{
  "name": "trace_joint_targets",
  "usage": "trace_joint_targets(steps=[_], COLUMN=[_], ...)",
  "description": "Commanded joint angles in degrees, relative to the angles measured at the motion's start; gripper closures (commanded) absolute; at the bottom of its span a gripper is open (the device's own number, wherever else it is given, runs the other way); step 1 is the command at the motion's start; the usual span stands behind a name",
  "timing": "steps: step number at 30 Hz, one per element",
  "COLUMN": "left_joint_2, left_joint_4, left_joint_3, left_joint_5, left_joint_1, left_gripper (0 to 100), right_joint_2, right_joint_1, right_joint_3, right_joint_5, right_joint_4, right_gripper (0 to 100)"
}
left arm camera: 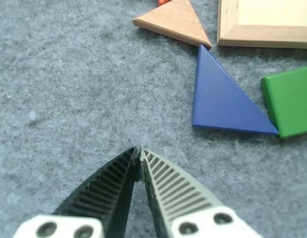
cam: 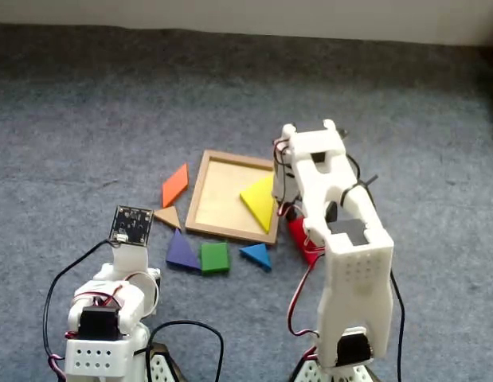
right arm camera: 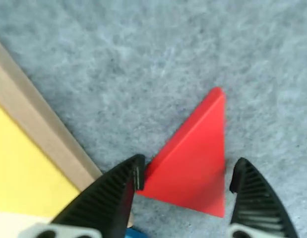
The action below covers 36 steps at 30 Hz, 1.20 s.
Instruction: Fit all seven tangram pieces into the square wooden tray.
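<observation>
On the grey carpeted surface (cam: 87, 119), my right claw (right arm camera: 189, 167) stands spread on either side of the red triangle (right arm camera: 193, 158), just beside the square wooden tray (cam: 230, 231), in which the yellow triangle (cam: 260, 200) lies. My left claw (left arm camera: 139, 152), pressed together, hovers near the dark blue triangle (left arm camera: 217, 99), green square (left arm camera: 292, 99) and tan triangle (left arm camera: 173, 22).

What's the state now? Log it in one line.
tray: yellow triangle inside | right gripper: open, astride red triangle beside tray | left gripper: shut, over carpet | placed: one of seven
</observation>
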Motion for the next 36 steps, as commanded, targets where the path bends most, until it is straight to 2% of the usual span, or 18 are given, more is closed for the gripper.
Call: trace_joint_targets(steps=[1,4,9,14,16,19,26,30,34,36], left_joint_2=[-1.7,-1.7,-1.7,-1.7,-1.7,-1.7,-1.7,-1.7,-1.7,-1.7], left_joint_4=[0.2,0.2,0.2,0.2,0.2,0.2,0.2,0.2,0.2,0.2], left_joint_3=[1.1,1.1,1.1,1.1,1.1,1.1,1.1,1.1,1.1,1.1], left_joint_5=[0.4,0.4,0.4,0.4,0.4,0.4,0.4,0.4,0.4,0.4], left_joint_1=[-0.7,-0.7,-0.7,-0.7,-0.7,-0.7,-0.7,-0.7,-0.7,-0.7], left_gripper=[99,99,99,99,99,99,99,99,99,99], right_joint_2=[-1.0,-1.1,-1.7,-7.7,-10.0,-12.7,-16.2,-16.2,-16.2,-16.2], right_joint_1=[2.7,3.2,1.9,1.2,1.3,1.1,-2.9,-2.6,-2.9,-2.9], right_joint_3=[-2.2,-2.2,-2.2,-1.5,0.8,5.6,13.5,15.2,18.2,19.2], right_joint_5=[3.5,3.8,10.6,12.9,12.9,12.9,13.5,13.5,19.7,20.2], right_joint_4=[1.3,1.4,1.4,0.8,0.7,-2.2,-7.4,-10.9,-14.2,-15.6], right_gripper=[72.4,72.4,72.1,71.7,68.7,63.7,63.6,63.5,63.5,63.5])
